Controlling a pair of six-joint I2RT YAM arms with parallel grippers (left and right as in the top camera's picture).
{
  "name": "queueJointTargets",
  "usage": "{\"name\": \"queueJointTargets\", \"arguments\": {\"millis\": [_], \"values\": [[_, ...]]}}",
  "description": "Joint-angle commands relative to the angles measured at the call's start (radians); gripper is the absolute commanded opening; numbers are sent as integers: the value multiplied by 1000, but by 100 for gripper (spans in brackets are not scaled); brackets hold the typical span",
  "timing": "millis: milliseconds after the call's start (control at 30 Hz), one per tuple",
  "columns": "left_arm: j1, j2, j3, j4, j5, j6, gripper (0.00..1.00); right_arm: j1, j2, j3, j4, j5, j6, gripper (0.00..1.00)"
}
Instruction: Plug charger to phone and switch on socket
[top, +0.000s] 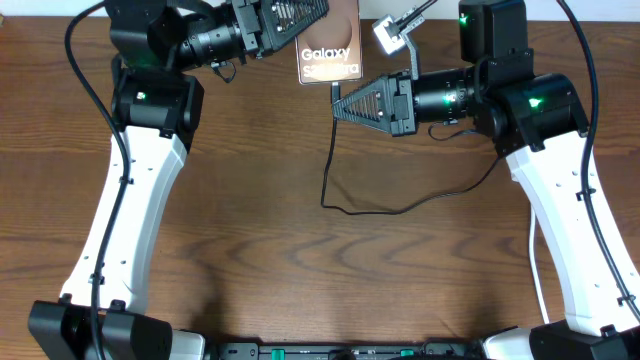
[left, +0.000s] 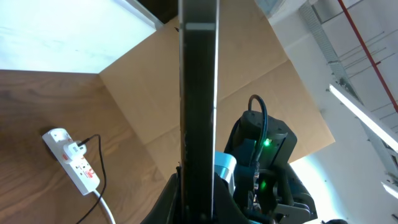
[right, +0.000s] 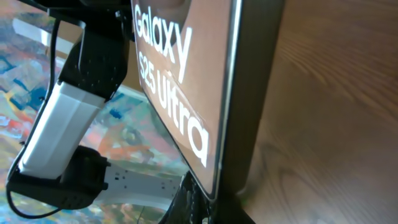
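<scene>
My left gripper (top: 312, 22) is shut on the phone (top: 330, 55) and holds it off the table at the back centre. In the left wrist view the phone (left: 198, 112) stands edge-on between the jaws. My right gripper (top: 340, 103) is shut just below the phone's lower edge, and the end of the charger (top: 327, 160) reaches its fingertips. From the right wrist the phone (right: 180, 81) fills the view, lettering up, its end edge right at my right gripper (right: 214, 199); the connector tip is hidden. The socket (top: 392, 33) lies at the back right.
The black cable loops across the wooden table (top: 250, 250) from the right gripper back to the socket (left: 71, 160), where a white plug (left: 78, 148) sits in it. The strip's white cord (left: 102, 208) trails off. A cardboard panel (left: 149, 81) stands at the right side of the table.
</scene>
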Motion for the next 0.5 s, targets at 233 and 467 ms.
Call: {"name": "queueJointTargets", "arguments": {"millis": [233,467], "values": [[1,-2,11,20,-2,10,7,26,-6,1,3,-49,-9,1],[1,-2,11,20,3,10,7,19,-6,1,3,-20,-8,1]]}}
